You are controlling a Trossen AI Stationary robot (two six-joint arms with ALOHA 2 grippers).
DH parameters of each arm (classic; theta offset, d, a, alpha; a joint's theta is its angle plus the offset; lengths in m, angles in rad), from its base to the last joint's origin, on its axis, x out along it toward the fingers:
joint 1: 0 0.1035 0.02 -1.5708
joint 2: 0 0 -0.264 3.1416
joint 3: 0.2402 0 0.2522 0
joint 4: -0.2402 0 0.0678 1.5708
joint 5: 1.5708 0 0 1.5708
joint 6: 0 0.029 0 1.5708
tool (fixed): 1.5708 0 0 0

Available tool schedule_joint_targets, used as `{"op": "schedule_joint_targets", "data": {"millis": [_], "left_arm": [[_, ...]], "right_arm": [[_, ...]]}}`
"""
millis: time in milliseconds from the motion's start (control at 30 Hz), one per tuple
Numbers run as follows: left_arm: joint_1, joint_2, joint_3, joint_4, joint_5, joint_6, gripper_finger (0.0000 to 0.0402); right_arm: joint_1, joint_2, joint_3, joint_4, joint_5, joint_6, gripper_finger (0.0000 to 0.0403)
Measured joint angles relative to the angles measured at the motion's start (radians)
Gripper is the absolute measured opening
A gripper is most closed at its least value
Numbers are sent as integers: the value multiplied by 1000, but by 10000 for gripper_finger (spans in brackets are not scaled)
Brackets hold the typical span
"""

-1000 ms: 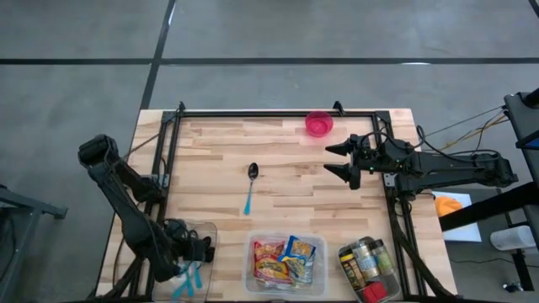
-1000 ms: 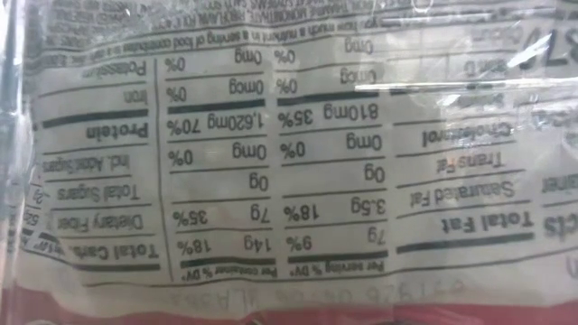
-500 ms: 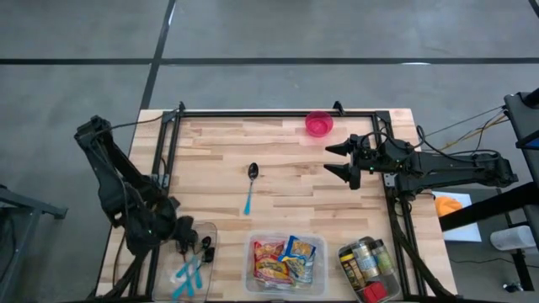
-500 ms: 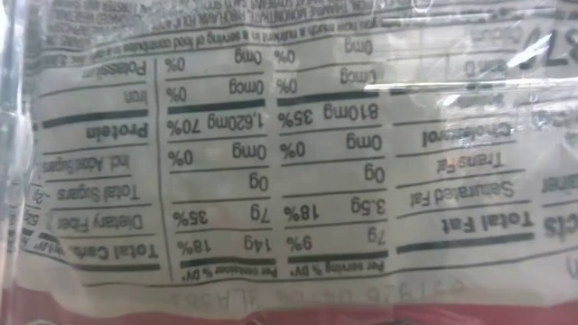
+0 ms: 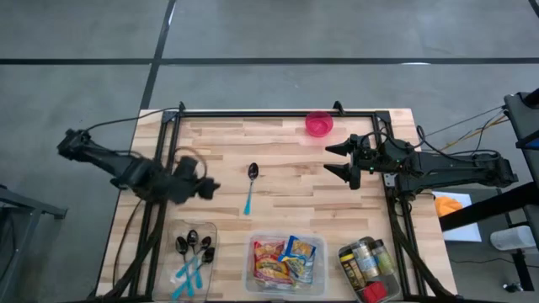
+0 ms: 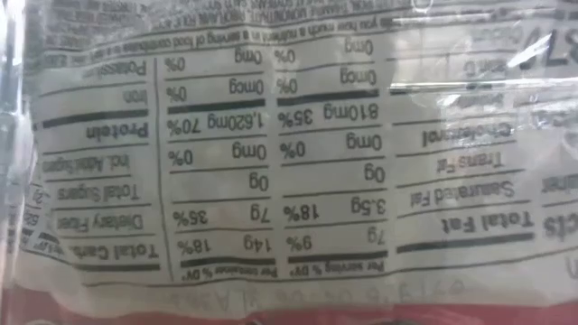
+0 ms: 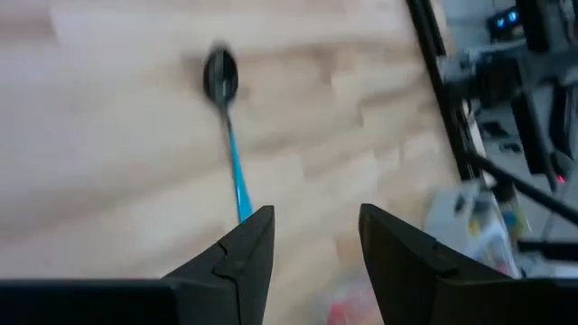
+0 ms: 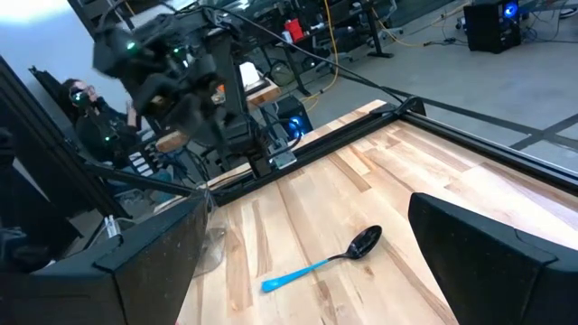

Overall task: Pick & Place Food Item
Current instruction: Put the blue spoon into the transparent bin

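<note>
Spoon and food tub relative to the two claws, seen from above.

The left claw (image 5: 206,187), fingers parted and empty, hovers left of centre; the spoon (image 5: 250,188) lies just to its right on the counter (image 5: 286,160), long axis near vertical in the frame, bowl up, blue handle down. The food tub (image 5: 285,263) sits at bottom centre (nearer the left claw, probably). The right claw (image 5: 338,160), wide and empty, waits right of centre.

Both grippers (image 5: 205,187) (image 5: 338,159) open, empty
</note>
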Motion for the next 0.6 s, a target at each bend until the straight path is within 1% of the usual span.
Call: {"op": "schedule_joint_targets", "data": {"millis": [133, 233, 300, 400, 467, 600], "left_arm": [[194, 23, 0, 91, 58, 206, 164], [322, 61, -1, 151, 147, 348, 164], [401, 99, -1, 169, 204, 410, 164], [496, 164, -1, 179, 286, 441, 164], [539, 213, -1, 182, 331, 443, 164], [561, 319, 0, 206, 395, 434, 164]], "right_arm": [[0, 0, 0, 0, 0, 0, 381], [0, 0, 0, 0, 0, 0, 381], [0, 0, 0, 0, 0, 0, 381], [0, 0, 0, 0, 0, 0, 381], [0, 0, 0, 0, 0, 0, 381], [0, 0, 0, 0, 0, 0, 381]]}}
